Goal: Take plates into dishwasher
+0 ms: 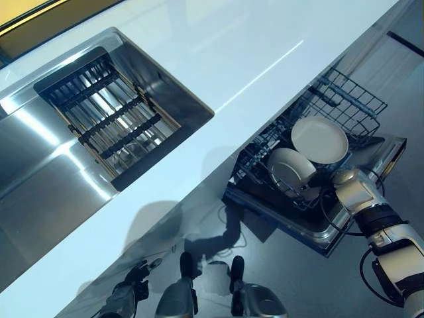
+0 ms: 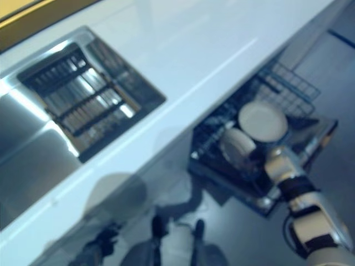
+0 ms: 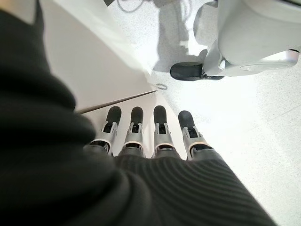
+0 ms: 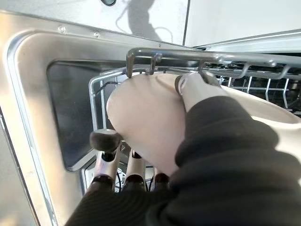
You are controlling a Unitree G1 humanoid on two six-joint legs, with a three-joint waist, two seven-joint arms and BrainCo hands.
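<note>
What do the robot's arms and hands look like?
Its arms are silver-grey with dark bands. Each hand, the left hand and the right hand, has silver fingers with rounded dark tips, and a dark ribbed cover over its back and wrist.

Glossy, smooth white countertop (image 1: 218, 59); brushed steel sink (image 1: 40, 165) with a dark slatted insert (image 1: 109, 119). Thin metal wire rack (image 1: 344, 99) (dark-coated in places) holds two matt, smooth cream plates (image 1: 320, 139), apparently ceramic. Steel dishwasher (image 4: 28, 94) wall, satin-finished.

Bright overhead glare on countertop (image 1: 218, 59) — right eye view blurred.
</note>
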